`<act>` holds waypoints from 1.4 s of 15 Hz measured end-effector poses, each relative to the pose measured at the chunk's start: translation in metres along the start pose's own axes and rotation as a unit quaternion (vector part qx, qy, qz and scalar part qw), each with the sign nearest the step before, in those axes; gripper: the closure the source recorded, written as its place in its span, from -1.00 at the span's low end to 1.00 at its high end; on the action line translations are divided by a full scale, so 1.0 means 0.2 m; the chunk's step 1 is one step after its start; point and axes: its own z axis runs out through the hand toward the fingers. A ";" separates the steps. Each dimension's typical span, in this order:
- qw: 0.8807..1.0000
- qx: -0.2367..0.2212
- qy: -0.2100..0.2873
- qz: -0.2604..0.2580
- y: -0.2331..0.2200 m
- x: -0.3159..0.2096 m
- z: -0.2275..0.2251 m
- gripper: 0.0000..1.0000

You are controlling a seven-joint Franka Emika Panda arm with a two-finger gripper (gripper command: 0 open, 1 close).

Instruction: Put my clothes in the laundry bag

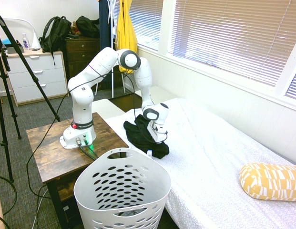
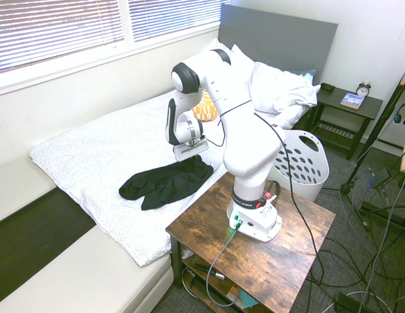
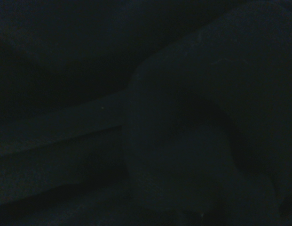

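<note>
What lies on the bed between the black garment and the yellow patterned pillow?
Nothing: in the first exterior view only bare white bedspread stretches from the black garment to the yellow pillow.

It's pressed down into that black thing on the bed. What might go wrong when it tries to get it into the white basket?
1. The gripper is shut on just one spot of the soft black fabric garment, so the cloth may slip out when lifted.
2. The garment lies spread on the white bed cover; the gripper might pinch that too.
3. The trailing cloth may catch on the curved rim of the white plastic laundry basket with oval holes and hang outside.
</note>
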 end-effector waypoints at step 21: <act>0.995 -0.008 0.000 -0.095 0.71 -0.14 -2.80 1.00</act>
